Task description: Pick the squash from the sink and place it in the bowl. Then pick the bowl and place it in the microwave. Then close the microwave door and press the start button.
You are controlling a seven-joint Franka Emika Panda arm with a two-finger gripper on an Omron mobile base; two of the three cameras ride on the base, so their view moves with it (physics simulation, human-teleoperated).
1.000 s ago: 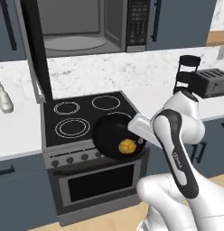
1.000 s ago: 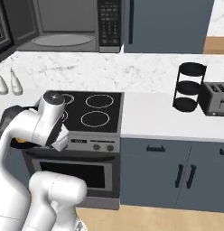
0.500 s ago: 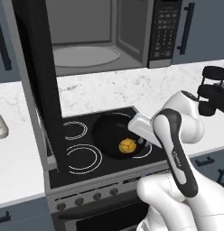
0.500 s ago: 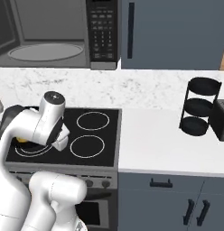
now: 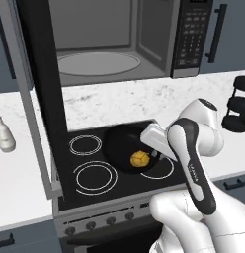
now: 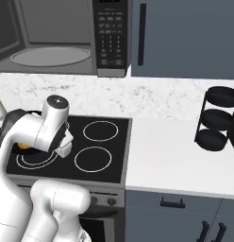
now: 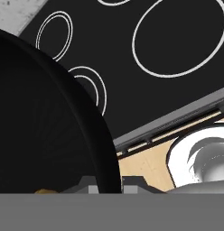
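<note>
The jaws grip the rim of the bowl (image 5: 125, 148), which hangs over the stove (image 5: 90, 173) with the squash (image 5: 140, 158) inside, while the open microwave (image 5: 100, 64) lies up and beyond it.

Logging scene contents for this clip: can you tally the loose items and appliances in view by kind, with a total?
Bowl: 1
Squash: 1
Microwave: 1
Stove: 1
Black tiered rack: 1
White bottle: 1
Total: 6
</note>
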